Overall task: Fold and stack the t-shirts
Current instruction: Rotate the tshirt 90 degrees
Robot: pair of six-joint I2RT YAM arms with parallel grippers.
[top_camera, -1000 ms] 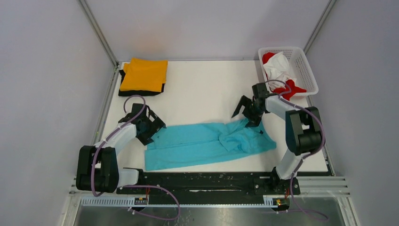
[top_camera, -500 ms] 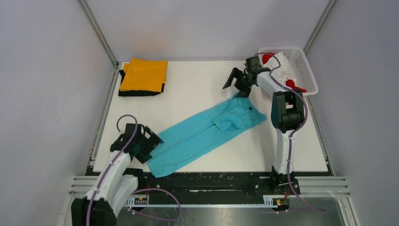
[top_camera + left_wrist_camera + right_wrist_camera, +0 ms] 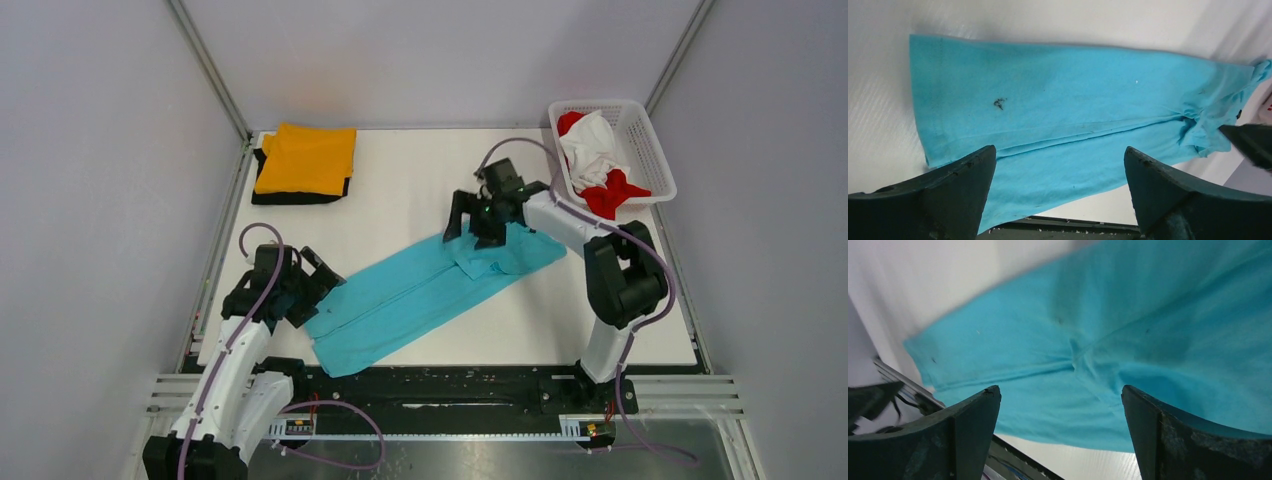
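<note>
A turquoise t-shirt [image 3: 425,290] lies folded into a long strip, slanting from the near left to the far right of the white table [image 3: 410,180]. My left gripper [image 3: 322,290] is open at the strip's near-left end, with nothing between its fingers. In the left wrist view the shirt [image 3: 1058,90] stretches away ahead of that gripper [image 3: 1059,150]. My right gripper [image 3: 468,230] hangs open over the bunched far-right end; the right wrist view shows cloth [image 3: 1128,315] beyond the gripper [image 3: 1060,387]. An orange t-shirt [image 3: 305,158] lies folded on a black t-shirt [image 3: 300,197] at the far left.
A white lattice basket [image 3: 596,104] stands at the far right corner holding a crumpled white shirt [image 3: 592,140] and a red shirt [image 3: 612,193]. A metal rail [image 3: 450,385] runs along the table's near edge between the arm bases. Grey walls enclose the table on three sides.
The turquoise shirt has turned from lying across the table to slanting. My right gripper swung to the far right, then came back left over the shirt's upper end. My left arm drew back toward the near left.
</note>
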